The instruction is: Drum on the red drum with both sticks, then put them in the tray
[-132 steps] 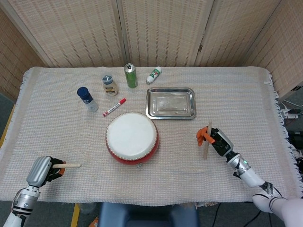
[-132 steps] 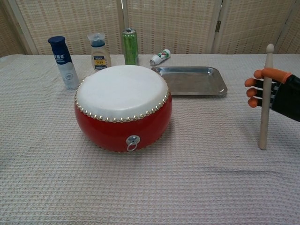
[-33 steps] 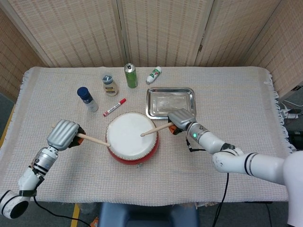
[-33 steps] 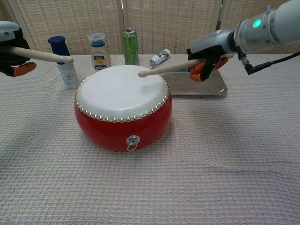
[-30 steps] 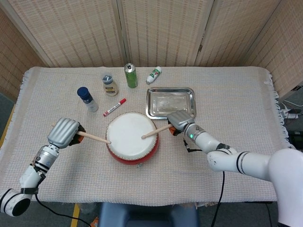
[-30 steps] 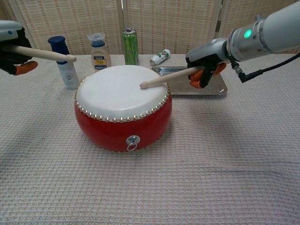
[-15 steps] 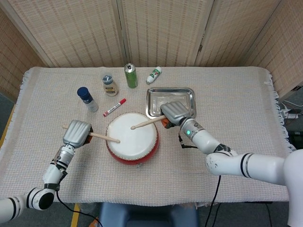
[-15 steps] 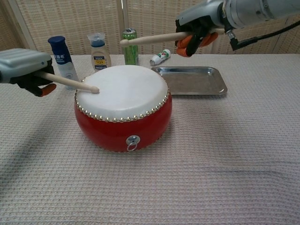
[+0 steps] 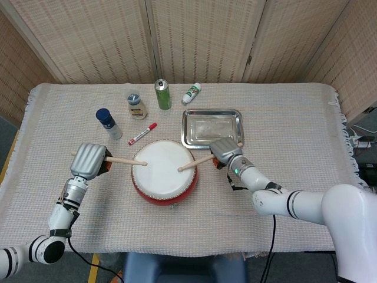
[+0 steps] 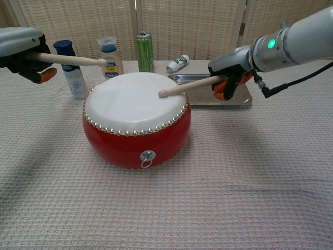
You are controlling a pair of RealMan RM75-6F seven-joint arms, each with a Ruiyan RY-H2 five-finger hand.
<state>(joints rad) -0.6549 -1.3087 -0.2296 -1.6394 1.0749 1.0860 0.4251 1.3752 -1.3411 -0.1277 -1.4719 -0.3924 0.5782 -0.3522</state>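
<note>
The red drum (image 9: 164, 172) (image 10: 136, 120) with its white skin stands in the middle of the table. My left hand (image 9: 88, 160) (image 10: 23, 49) grips a wooden stick (image 9: 125, 160) (image 10: 73, 60), raised above the drum's left edge. My right hand (image 9: 224, 151) (image 10: 230, 73) grips the other stick (image 9: 195, 163) (image 10: 186, 87), whose tip rests on the right part of the skin. The steel tray (image 9: 212, 128) (image 10: 213, 89) lies behind the drum to the right, with nothing in it.
Along the back stand a blue-capped bottle (image 9: 108, 123) (image 10: 70, 69), a small labelled bottle (image 9: 136, 106) (image 10: 109, 57), a green can (image 9: 162, 94) (image 10: 144, 51) and a lying white tube (image 9: 191, 93) (image 10: 178, 63). A red marker (image 9: 142, 134) lies left of the tray.
My left stick has lifted off the skin, and my left hand has risen. My right hand has dropped, bringing its stick tip down onto the skin.
</note>
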